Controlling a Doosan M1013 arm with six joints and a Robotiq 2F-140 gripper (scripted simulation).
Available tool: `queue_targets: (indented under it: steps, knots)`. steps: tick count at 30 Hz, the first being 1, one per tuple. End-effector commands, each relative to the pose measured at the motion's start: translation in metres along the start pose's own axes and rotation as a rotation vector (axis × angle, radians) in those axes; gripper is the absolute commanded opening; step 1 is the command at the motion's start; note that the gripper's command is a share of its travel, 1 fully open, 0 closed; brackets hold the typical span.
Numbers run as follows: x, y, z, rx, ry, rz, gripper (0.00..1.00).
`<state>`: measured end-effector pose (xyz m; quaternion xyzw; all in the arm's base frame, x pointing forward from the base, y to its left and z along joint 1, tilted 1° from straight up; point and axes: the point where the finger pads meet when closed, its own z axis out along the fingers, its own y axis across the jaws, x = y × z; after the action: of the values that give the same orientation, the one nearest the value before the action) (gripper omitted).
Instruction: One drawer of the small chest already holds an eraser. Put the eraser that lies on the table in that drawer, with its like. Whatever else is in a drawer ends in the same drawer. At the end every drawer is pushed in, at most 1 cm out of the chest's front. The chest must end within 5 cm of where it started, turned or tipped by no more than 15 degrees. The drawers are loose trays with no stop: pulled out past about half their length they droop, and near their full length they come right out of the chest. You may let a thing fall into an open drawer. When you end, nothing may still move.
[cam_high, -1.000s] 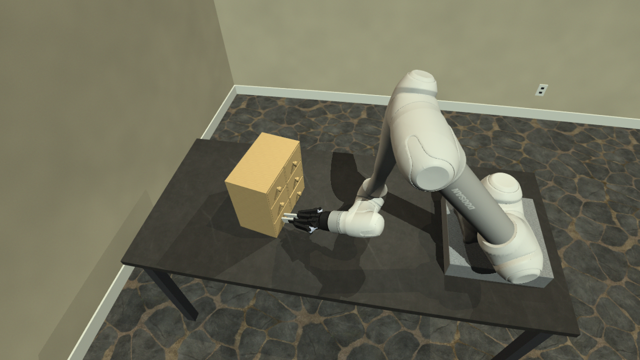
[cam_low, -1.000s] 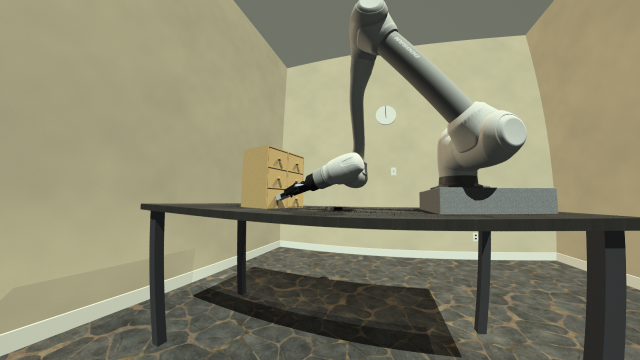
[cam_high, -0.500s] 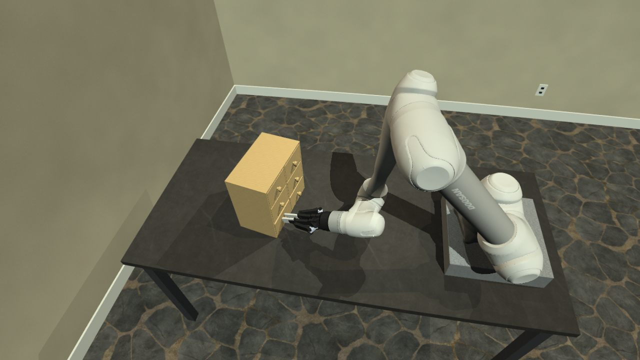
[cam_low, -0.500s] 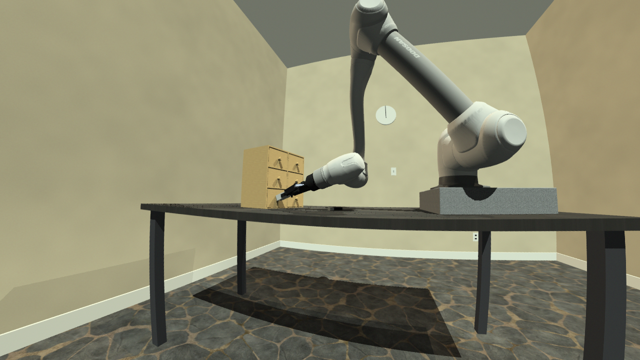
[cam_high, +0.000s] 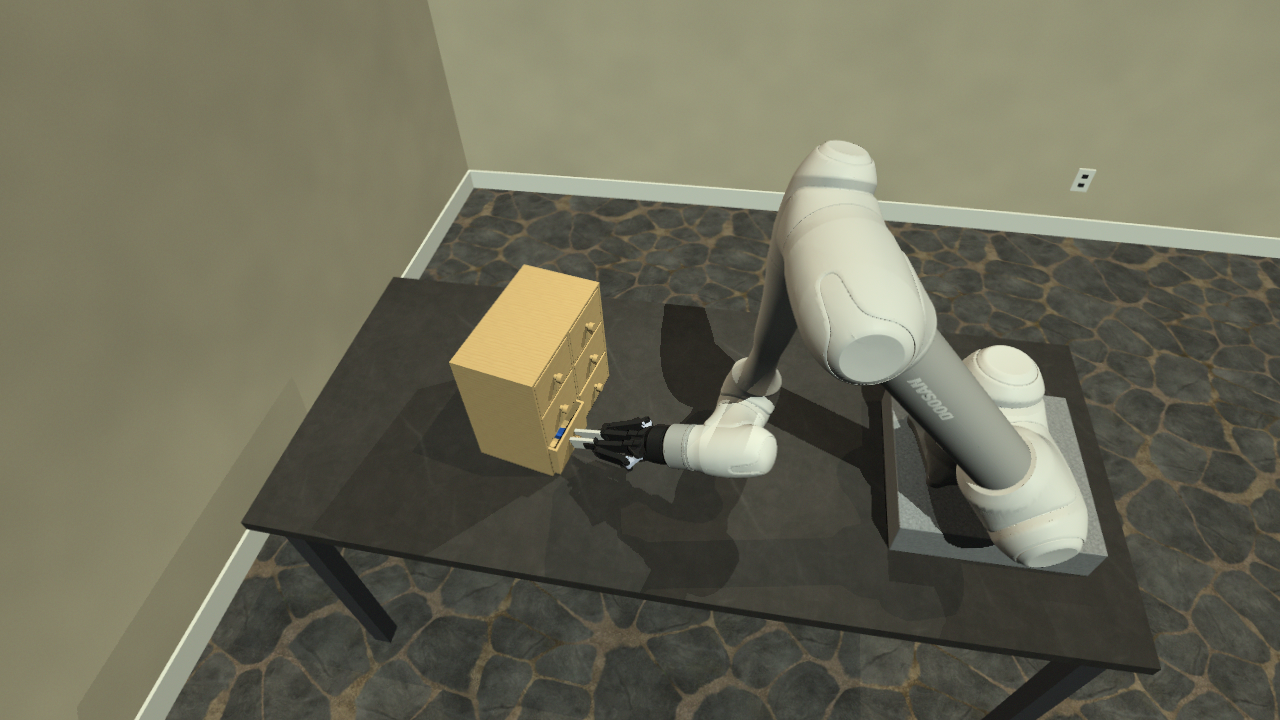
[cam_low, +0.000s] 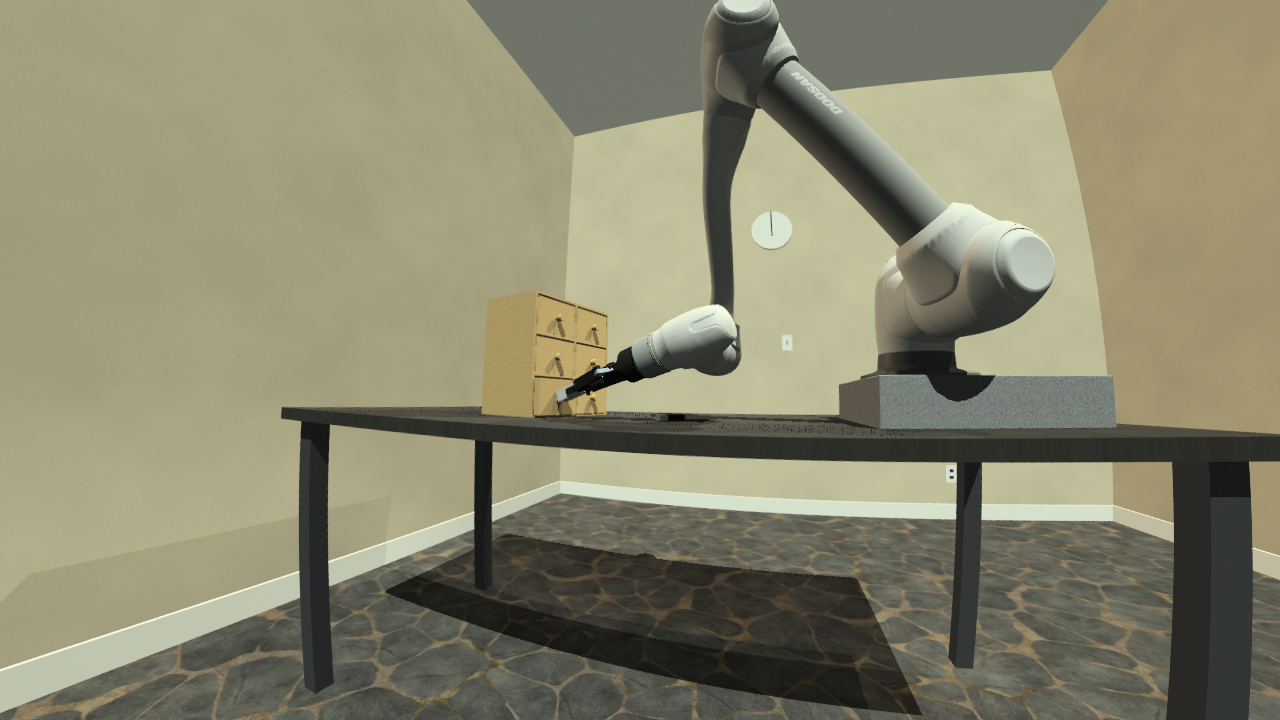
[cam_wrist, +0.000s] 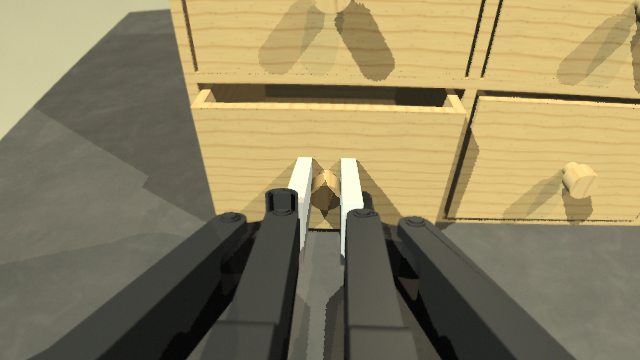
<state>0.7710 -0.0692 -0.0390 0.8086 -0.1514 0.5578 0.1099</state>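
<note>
While the top view has the arm stretched low to the chest (cam_high: 501, 407) (cam_low: 508, 358) (cam_wrist: 330, 81), the bottom drawer (cam_high: 560, 458) (cam_low: 545, 394) (cam_wrist: 250, 135) nearest the camera stands a little way out, and there's something blue (cam_high: 560, 433) inside! Whether that's the resident eraser, I can't tell. The eraser meant for the table (cam_high: 429, 528) (cam_low: 429, 425) (cam_wrist: 75, 200) can't be picked out here.

Over to the exterior view: the gripper (cam_high: 574, 437) (cam_low: 560, 395) (cam_wrist: 326, 181) slants down at that same drawer, the chest standing upright. No sure sight of the loose eraser here either.

And the wrist view, right in close: white pads on both sides of the round knob (cam_wrist: 326, 185), clamped on it, by my reading! No eraser shows here. This looks like the drawer-opening step, delivery to come. Next calls for a straight, gentle pull, enough for a drop-in but short of half length, then letting go; overdo it and the tray droops.

The bottom drawer (cam_high: 563, 456) (cam_low: 546, 394) (cam_wrist: 250, 135) nearest the table's front edge is coming a little out of the chest (cam_high: 501, 411) (cam_low: 510, 358) (cam_wrist: 330, 79), where it was sitting closed a moment ago. The gripper (cam_high: 577, 438) (cam_low: 561, 394) (cam_wrist: 326, 181) is drawing back with its knob (cam_wrist: 326, 187), and something blue (cam_high: 560, 433) is now showing inside.
</note>
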Motion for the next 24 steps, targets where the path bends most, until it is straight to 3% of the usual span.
queue_targets:
  steps: [1, 24]
  knots:
    - [-0.004, 0.001, -0.009, -0.002, -0.003, 0.003, 0.08]
    - [-0.014, 0.001, -0.036, -0.002, -0.003, 0.003, 0.08]
